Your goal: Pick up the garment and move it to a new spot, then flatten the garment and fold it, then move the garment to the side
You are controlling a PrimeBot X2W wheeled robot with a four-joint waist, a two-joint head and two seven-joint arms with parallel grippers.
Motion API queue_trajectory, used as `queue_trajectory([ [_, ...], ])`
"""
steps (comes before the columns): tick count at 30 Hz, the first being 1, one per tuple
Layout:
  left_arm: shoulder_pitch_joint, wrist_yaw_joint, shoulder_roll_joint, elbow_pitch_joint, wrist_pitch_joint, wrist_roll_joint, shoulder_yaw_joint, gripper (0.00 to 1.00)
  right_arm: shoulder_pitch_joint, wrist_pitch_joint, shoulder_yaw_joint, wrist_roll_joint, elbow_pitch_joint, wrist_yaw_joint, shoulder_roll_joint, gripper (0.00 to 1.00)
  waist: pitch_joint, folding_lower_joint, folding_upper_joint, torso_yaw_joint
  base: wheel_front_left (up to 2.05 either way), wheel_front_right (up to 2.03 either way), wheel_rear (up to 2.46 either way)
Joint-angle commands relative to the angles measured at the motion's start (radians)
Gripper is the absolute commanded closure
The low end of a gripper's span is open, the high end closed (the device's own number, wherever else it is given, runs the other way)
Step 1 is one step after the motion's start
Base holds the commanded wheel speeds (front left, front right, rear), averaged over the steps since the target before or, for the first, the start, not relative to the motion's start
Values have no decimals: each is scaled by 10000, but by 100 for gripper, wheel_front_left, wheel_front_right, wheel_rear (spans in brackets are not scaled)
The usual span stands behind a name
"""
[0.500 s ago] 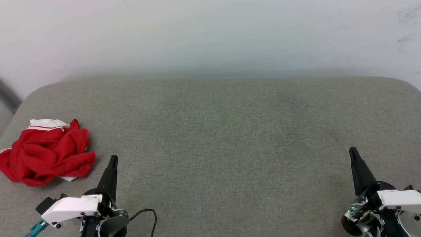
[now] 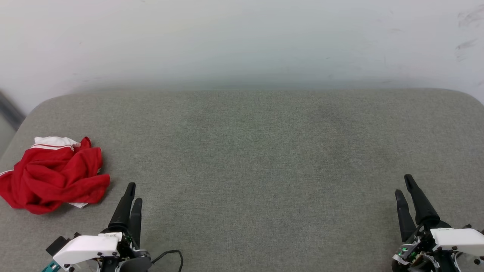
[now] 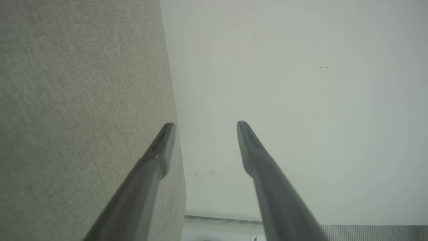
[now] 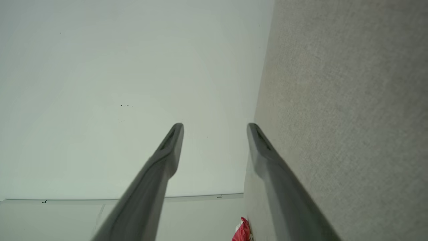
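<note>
Shirt (image 2: 53, 177), crumpled red-and-white by the table's (image 2: 249, 151) left edge, lies untouched near the left hand (image 2: 135, 192), wide open and empty like the right hand (image 2: 403, 184); I'd have it pinch a raised fold deeply.

Legible text: none. One small white sticker (image 2: 110, 235) on the pale wrist housing (image 2: 85, 244) behind the left gripper (image 2: 135, 192) carries dark printed marks, too small to read in the head view.
</note>
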Motion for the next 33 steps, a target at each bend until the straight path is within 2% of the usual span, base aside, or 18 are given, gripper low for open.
queue_trajectory([
  [1,-228,-6,13,-234,-95,65,-101,0,-181,-77,45,-106,-246,2,-8,0,3,0,-1,-2,0,0,0],
  [12,-270,-5,17,-768,-648,364,-629,0,-20,-614,342,-358,-719,2,-84,0,14,0,-1,-17,0,0,0],
  [18,-275,-5,19,-1116,-912,1060,-805,0,24,-911,478,-788,-911,2,-205,0,22,0,-1,-18,0,0,0],
  [24,-261,-5,21,-1298,-1159,2281,-815,0,41,-1169,403,-2007,-1069,2,-246,0,28,0,-1,-11,0,0,0],
  [33,-284,-4,23,-1401,-1503,4642,-1031,0,114,-1515,368,-4866,-1296,2,-187,0,14,0,-1,-9,0,0,0],
])
